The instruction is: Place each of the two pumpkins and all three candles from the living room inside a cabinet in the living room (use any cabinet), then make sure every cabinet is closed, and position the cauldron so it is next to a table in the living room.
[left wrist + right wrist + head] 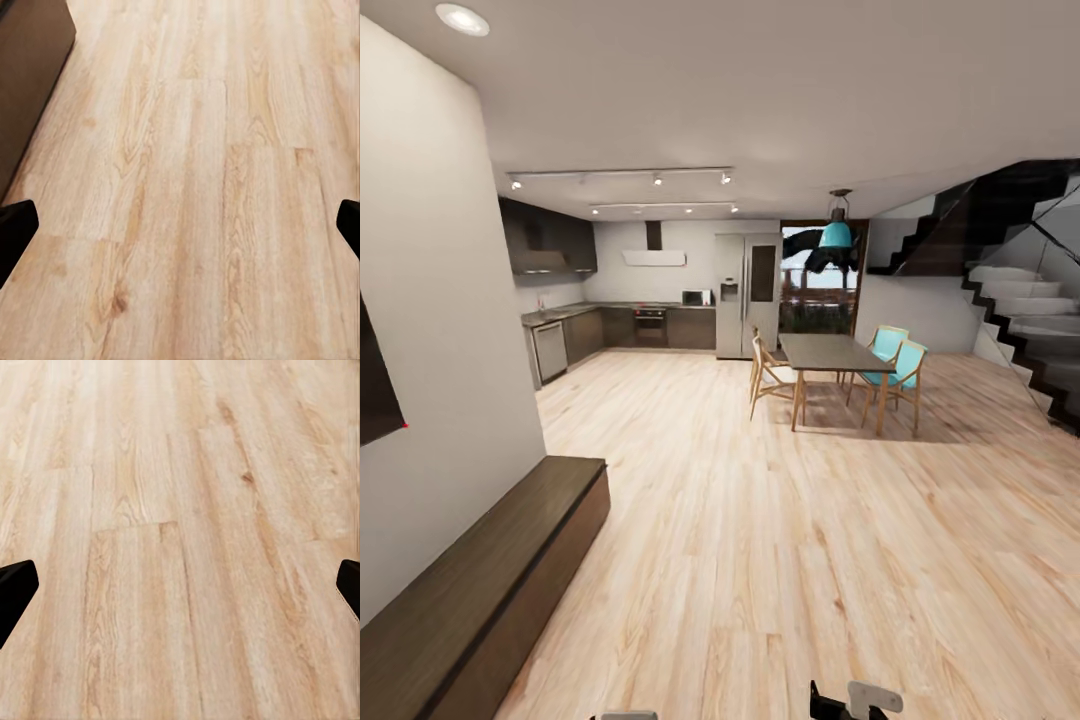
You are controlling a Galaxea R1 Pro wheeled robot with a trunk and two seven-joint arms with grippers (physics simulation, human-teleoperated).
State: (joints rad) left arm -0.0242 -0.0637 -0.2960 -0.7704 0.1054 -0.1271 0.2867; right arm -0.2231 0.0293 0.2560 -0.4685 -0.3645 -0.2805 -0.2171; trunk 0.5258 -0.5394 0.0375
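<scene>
The long, low dark brown cabinet (pixel 490 570) stands against the white wall at the lower left, its drawer fronts shut and its flat top bare. One of its ends (pixel 30 67) also appears in the left wrist view. My left gripper (pixel 180 232) hangs open over bare plank floor, its black fingertips (pixel 15 229) wide apart. Over the floor too, my right gripper (pixel 180 592) is open, nothing between its fingertips (pixel 15 589). The pumpkins, candles and cauldron are out of view.
Wide light wood floor (pixel 780 540) stretches ahead. A dining set with blue chairs (pixel 840 375) stands in the middle distance, the kitchen with a steel fridge (pixel 745 295) behind it. A staircase (pixel 1020 320) rises at right. A black TV edge (pixel 375 380) hangs on the left wall.
</scene>
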